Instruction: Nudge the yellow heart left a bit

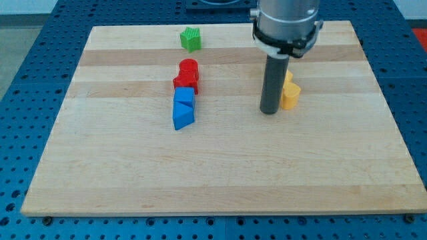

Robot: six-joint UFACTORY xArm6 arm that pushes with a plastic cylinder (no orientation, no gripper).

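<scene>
Two yellow blocks sit together right of the board's middle. The lower one [290,95] is partly hidden by the rod, and the upper one [288,79] shows only as a sliver; I cannot tell which is the heart. My tip [269,111] rests on the board just left of the lower yellow block, touching or nearly touching it. The dark rod rises from the tip to the grey arm head at the view's top.
A green block [191,39] lies near the top edge. A red cylinder [189,68] and a red block [185,83] stand left of centre, with two blue blocks [184,97] [183,116] just below them. The wooden board [220,173] sits on a blue perforated table.
</scene>
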